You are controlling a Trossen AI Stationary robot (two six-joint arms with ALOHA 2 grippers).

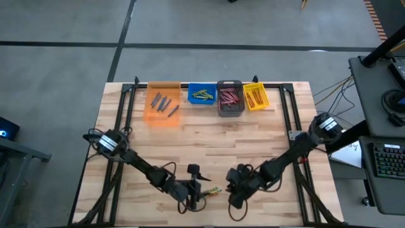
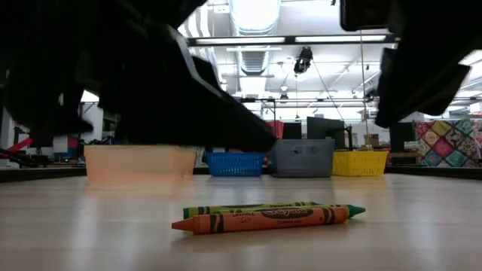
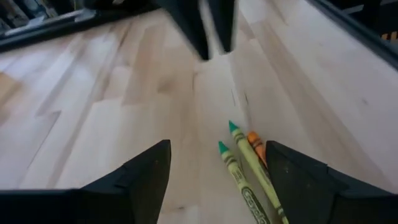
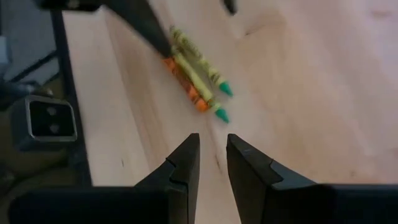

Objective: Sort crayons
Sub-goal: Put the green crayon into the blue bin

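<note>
Three crayons lie side by side on the wooden table near its front edge: two green ones point(image 3: 235, 171) and an orange one point(image 2: 263, 218), also seen in the high view point(image 1: 212, 190). My left gripper point(image 3: 219, 148) is open, low over the table, with a finger on either side of the crayons' tips. It comes at them from the table's left point(image 1: 200, 190). My right gripper point(image 4: 212, 138) is just right of the crayons point(image 1: 233, 192). It slants down, its fingers a narrow gap apart with nothing between them.
Four bins stand in a row at the far edge: an orange one point(image 1: 163, 103) holding blue crayons, a blue one point(image 1: 202, 95) holding green-yellow ones, a grey one point(image 1: 230, 98) holding red ones, and a yellow one point(image 1: 254, 96) holding orange ones. Bare wood lies between the bins and the arms.
</note>
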